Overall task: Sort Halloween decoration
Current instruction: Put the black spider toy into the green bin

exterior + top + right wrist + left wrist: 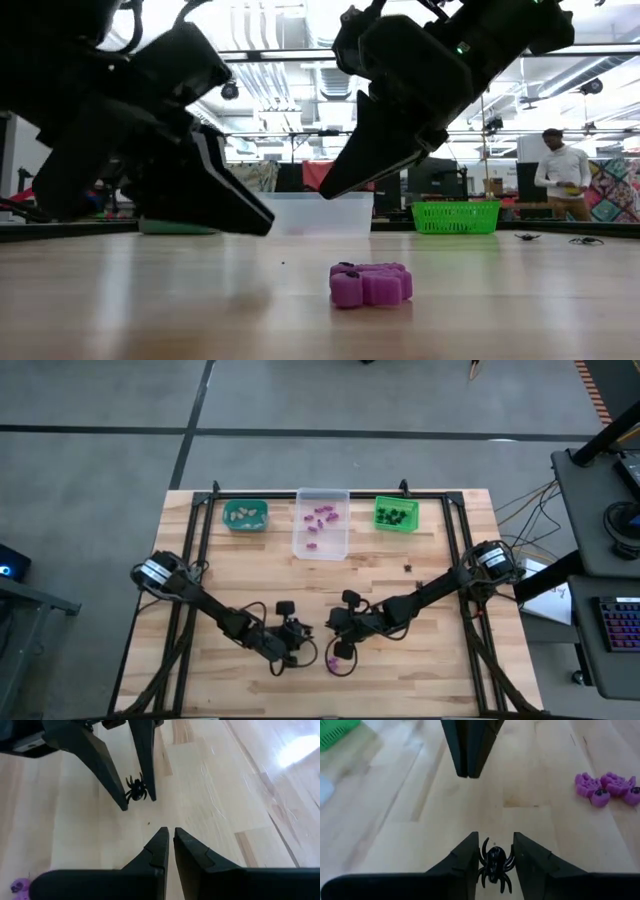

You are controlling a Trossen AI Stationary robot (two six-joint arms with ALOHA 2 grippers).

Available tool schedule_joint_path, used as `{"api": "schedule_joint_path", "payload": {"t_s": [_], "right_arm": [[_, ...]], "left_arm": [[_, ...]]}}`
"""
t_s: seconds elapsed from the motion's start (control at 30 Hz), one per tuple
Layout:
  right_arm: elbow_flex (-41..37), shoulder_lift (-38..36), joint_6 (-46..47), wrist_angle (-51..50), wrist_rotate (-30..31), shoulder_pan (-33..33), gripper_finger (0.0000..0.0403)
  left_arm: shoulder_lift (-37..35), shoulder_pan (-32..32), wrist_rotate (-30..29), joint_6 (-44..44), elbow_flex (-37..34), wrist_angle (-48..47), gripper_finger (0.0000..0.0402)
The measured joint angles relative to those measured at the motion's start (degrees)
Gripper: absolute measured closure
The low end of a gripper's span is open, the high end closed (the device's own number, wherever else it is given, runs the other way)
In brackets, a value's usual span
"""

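Seen from above, a pale wooden table [250,575] of glued planks fills the middle of the frame, its grain running left to right. Along its upper edge sit three small plastic bins. At the upper left, a teal bin [245,515] holds pale beige trinkets [243,513]. In the centre, a clear rectangular bin [321,525] holds purple trinkets [320,517]. To its right, a green lattice-walled bin [396,514] holds black trinkets [396,515].

From the left edge a dark jointed arm reaches toward the lower middle, ending in the left gripper [305,653]. In its wrist view, the two flat, wedge-shaped black fingers [465,862] pinch a glossy black plastic spider [494,865] between them, its thin curved legs splayed against the inner faces, just above the wood.

Just right of it, low in the overhead frame, lies a lumpy purple cluster [333,661] of loose trinkets on the bare planks; the table-level view shows it as a rounded, knobbly lump [370,284] resting flat on the wood.

From the right edge the second arm reaches in, and the right gripper [170,834] hangs above the table near the left one, its tapered black fingers pressed almost together, holding nothing.

In the far right background, a person [560,178] stands in the room.
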Motion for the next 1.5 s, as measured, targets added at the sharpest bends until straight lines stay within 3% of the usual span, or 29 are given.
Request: {"api": "schedule_joint_path", "payload": {"t_s": [0.3, 0.37, 0.63, 0.83, 1.03, 1.2, 1.33, 1.5], "right_arm": [[0.22, -0.06, 17.49, 2.34, -0.51, -0.71, 0.0378], [0.22, -0.06, 18.95, 4.52, -3.09, -0.72, 0.037], [0.31, -0.08, 20.16, 10.86, -7.63, -0.9, 0.0298], [0.29, 0.01, 20.17, 11.12, -7.56, -1.29, 0.0243], [-1.07, -0.1, 17.72, 10.21, -7.52, -1.29, 0.0209], [-4.27, -1.1, 15.12, 10.16, -7.61, -1.29, 0.0202], [-7.03, -3.89, 13.2, 10.01, -7.63, -1.25, 0.0202], [-9.88, -9.67, 9.12, 8.52, -7.56, -0.64, 0.0202]], "left_arm": [[-4.97, -0.07, -3.18, 10.14, 0.74, -0.72, 0.0316], [-5.43, -0.2, -3.23, 11.83, 1.85, -2.55, 0.0316], [-5.36, -0.89, -3.19, 12.73, 10.84, -21.54, 0.0316], [-5.21, -1.34, -3.2, 12.65, 12.45, -24.19, 0.0316], [-5.21, -1.74, -3.2, 8.39, 10.12, -21.22, 0.0316], [-5.16, -2.29, -4.58, 4.74, 4.48, -11.03, 0.0316], [-5.14, -2.29, -6.57, 5.15, 0.74, -1.27, 0.0316], [-5.37, -1.72, -9.22, 8.36, 0.91, 2.65, 0.0316]]}}
